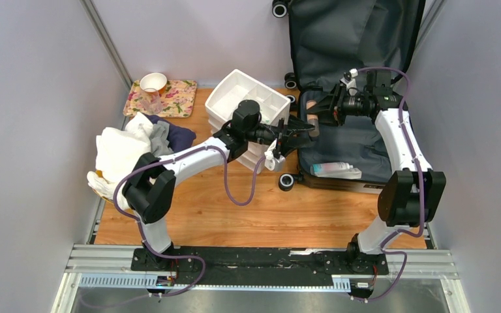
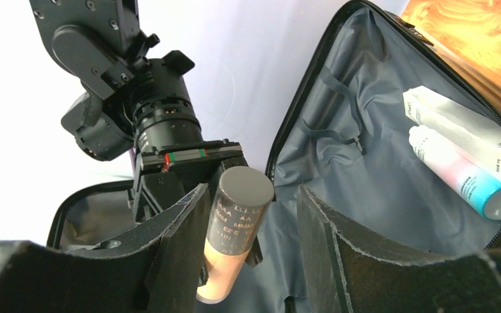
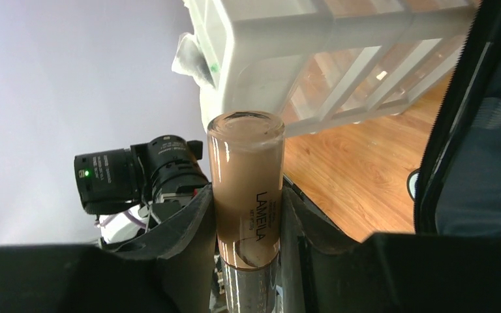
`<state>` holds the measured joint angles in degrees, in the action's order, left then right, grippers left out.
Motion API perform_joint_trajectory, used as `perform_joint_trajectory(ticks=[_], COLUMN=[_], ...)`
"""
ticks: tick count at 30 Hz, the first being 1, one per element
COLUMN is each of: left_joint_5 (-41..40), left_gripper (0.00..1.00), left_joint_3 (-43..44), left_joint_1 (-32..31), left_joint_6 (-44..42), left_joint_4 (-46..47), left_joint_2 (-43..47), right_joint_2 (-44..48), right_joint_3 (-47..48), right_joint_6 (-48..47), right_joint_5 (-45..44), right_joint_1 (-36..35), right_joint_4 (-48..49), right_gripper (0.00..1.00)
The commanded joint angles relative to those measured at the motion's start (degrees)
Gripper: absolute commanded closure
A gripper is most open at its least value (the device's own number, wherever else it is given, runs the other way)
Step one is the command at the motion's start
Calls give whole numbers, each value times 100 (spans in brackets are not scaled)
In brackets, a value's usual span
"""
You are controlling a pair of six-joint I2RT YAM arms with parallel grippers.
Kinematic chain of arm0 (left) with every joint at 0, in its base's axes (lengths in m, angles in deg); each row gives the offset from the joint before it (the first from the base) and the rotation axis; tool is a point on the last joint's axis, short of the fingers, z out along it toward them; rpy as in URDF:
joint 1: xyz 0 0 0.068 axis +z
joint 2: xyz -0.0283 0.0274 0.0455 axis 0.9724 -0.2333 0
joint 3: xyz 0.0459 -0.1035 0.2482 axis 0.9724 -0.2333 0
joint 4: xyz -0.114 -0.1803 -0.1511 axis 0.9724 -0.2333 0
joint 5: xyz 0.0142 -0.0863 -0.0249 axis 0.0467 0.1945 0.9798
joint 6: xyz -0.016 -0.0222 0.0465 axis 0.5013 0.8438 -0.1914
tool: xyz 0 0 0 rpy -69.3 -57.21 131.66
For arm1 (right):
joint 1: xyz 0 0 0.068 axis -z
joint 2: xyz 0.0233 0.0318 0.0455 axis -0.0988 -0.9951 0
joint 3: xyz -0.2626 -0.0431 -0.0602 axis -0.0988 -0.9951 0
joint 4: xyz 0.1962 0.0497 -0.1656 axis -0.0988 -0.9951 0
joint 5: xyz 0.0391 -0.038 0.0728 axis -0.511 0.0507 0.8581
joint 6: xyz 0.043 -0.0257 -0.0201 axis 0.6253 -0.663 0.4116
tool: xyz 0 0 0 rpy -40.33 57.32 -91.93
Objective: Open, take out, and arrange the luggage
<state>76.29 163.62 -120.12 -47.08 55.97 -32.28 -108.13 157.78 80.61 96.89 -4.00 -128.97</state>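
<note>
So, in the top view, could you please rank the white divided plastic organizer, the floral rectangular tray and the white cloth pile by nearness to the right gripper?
1. White divided plastic organizer, just left of the right gripper.
2. Floral rectangular tray, at the far left corner.
3. White cloth pile, at the left edge, toward the near side.

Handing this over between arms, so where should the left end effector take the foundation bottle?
On the grey cap end of the foundation bottle, which sticks out past the right end effector clamped on it. Come side-on from the organizer side with the open left end effector, fingers straddling the round body.
</note>
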Motion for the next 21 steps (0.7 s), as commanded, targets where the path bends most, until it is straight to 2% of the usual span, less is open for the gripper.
perform_joint_trajectory(ticks=[1,7,13,15,16,17,19,20,21], left_joint_5=[222,169,-130,-200,-200,-200,-218,-218,-227], left_gripper=[40,42,62,77,84,100,100,100,100], left_joint_3=[139,173,287,279,218,165,-1,-37,-98], left_joint_1=[-86,-121,-244,-261,-270,-279,-288,-288,-297], left_joint_6=[-179,-197,-355,-494,-583,-644,-523,-435,-321], left_joint_4=[410,533,551,560,551,655,927,1164,1244], left_joint_2=[-81,-169,-249,-249,-249,-231,-205,-187,-152], right_joint_2=[425,583,619,610,593,584,584,584,566], right_joint_3=[-26,-202,-272,-298,-325,-342,-369,-360,-360], right_joint_6=[-338,-453,-471,-462,-445,-427,-322,-295,-217], right_joint_5=[487,409,444,479,592,645,698,716,716], right_joint_1=[-141,-141,-141,-141,-141,-141,-141,-141,-132], right_joint_4=[-74,-162,-180,-136,-101,-66,110,197,250], right_gripper=[100,100,100,100,92,68,47,29,24])
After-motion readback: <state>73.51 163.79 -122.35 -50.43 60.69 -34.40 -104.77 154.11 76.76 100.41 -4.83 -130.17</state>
